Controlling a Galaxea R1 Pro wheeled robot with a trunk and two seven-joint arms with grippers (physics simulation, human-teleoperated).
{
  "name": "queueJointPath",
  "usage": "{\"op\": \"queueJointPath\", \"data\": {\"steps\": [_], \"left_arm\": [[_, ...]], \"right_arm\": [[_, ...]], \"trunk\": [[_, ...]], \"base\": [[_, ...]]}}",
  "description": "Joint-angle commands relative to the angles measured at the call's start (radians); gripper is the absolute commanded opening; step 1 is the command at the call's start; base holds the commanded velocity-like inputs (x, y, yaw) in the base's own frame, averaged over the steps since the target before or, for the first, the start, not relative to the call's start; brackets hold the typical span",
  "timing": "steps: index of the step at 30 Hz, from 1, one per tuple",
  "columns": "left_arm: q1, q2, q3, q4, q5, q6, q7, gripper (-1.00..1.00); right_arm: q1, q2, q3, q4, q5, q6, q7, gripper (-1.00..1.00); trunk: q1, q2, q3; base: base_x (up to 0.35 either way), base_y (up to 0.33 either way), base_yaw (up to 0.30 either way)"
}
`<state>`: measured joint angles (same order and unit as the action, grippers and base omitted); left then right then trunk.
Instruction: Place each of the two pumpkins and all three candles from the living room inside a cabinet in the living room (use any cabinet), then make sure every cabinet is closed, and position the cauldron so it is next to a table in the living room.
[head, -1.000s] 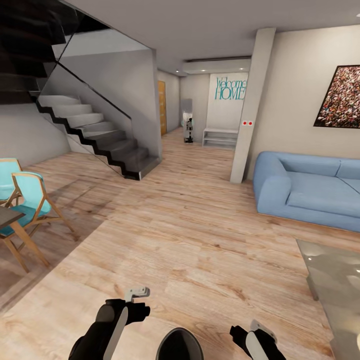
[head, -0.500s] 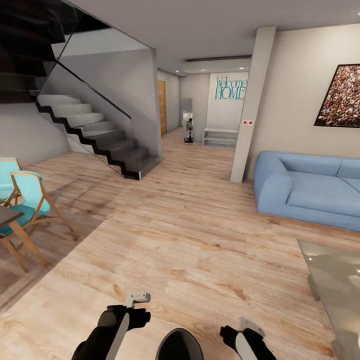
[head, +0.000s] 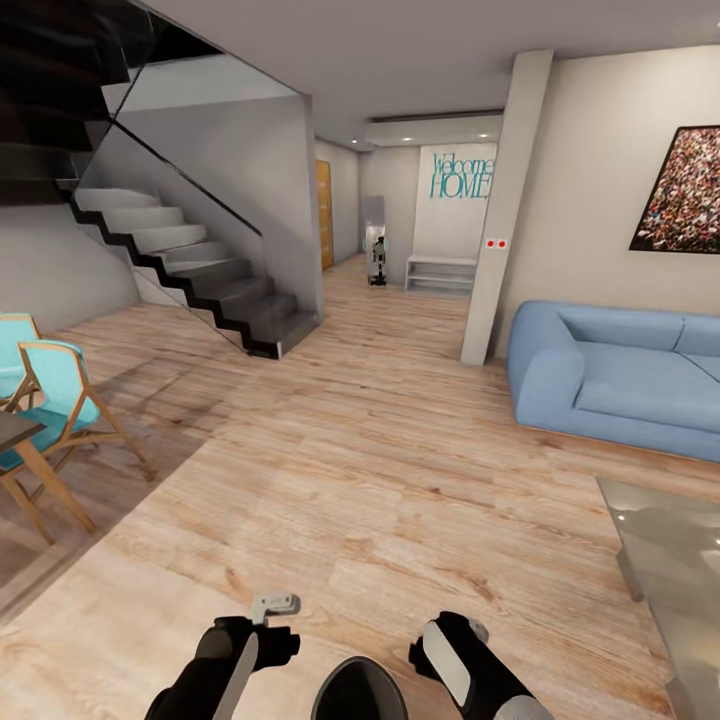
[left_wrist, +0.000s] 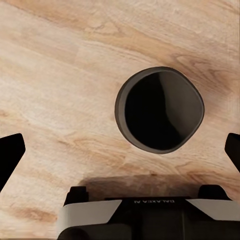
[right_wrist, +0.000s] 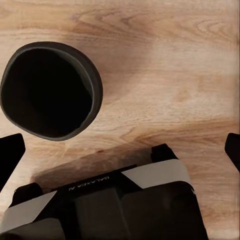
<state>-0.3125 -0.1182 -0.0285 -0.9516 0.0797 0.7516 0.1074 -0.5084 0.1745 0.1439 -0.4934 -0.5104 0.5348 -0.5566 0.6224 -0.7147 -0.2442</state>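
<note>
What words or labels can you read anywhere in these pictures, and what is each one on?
"Welcome HOME": teal lettering on the far hallway wall.
Small mirrored lettering on the left arm's wrist band: too small to read.
Small lettering on the right arm's wrist band: too blurred to read.
The painting above the sofa carries no legible text.

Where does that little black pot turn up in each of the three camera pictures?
Head view: the cauldron sits at the bottom edge, on the floor between the two arms.
Left wrist view: its dark mouth lies right of centre, over the planks.
Right wrist view: it fills the upper left.
Shared landmark: the pale wooden floor under it.
</note>
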Motion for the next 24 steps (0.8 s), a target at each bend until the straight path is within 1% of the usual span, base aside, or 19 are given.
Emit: {"op": "queueJointPath", "data": {"steps": [1, 10, 14, 17, 19, 22, 24], "left_arm": [[0.0, 0.0, 0.0, 0.001, 0.0, 0.0, 0.0, 1.0], [0.001, 0.002, 0.001, 0.012, 0.0, 0.004, 0.0, 1.0], [0.0, 0.002, 0.001, 0.058, 0.001, -0.002, -0.002, 1.0], [0.0, 0.002, 0.001, 0.07, 0.001, -0.003, -0.004, 1.0], [0.0, 0.002, 0.001, 0.083, 0.002, -0.005, -0.006, 1.0], [0.0, 0.002, 0.001, 0.1, 0.004, -0.009, -0.009, 1.0], [0.0, 0.001, 0.001, 0.104, 0.004, -0.014, -0.01, 1.0]], "right_arm": [[-0.002, 0.0, 0.0, 0.004, 0.0, 0.0, -0.001, 1.0], [-0.007, 0.0, 0.001, 0.021, 0.001, 0.005, 0.0, 1.0], [-0.006, 0.0, 0.005, 0.024, 0.0, 0.005, 0.004, 1.0], [-0.006, 0.0, 0.007, 0.039, 0.001, 0.004, 0.007, 1.0], [-0.005, 0.0, 0.008, 0.047, 0.002, 0.003, 0.021, 1.0], [-0.004, 0.0, 0.011, 0.05, 0.003, 0.002, 0.07, 1.0], [-0.004, 0.0, 0.026, 0.051, 0.004, 0.001, 0.092, 1.0]], "trunk": [[0.004, -0.007, -0.003], [0.038, -0.07, -0.031], [0.054, -0.098, -0.044], [0.065, -0.119, -0.053], [0.073, -0.133, -0.06], [0.084, -0.154, -0.069], [0.092, -0.168, -0.075]], "base": [[0.0, 0.0, 0.0], [0.0, 0.0, 0.0], [0.0, 0.0, 0.0], [0.0, 0.0, 0.0], [0.0, 0.0, 0.0], [0.0, 0.0, 0.0], [0.0, 0.0, 0.0]]}}
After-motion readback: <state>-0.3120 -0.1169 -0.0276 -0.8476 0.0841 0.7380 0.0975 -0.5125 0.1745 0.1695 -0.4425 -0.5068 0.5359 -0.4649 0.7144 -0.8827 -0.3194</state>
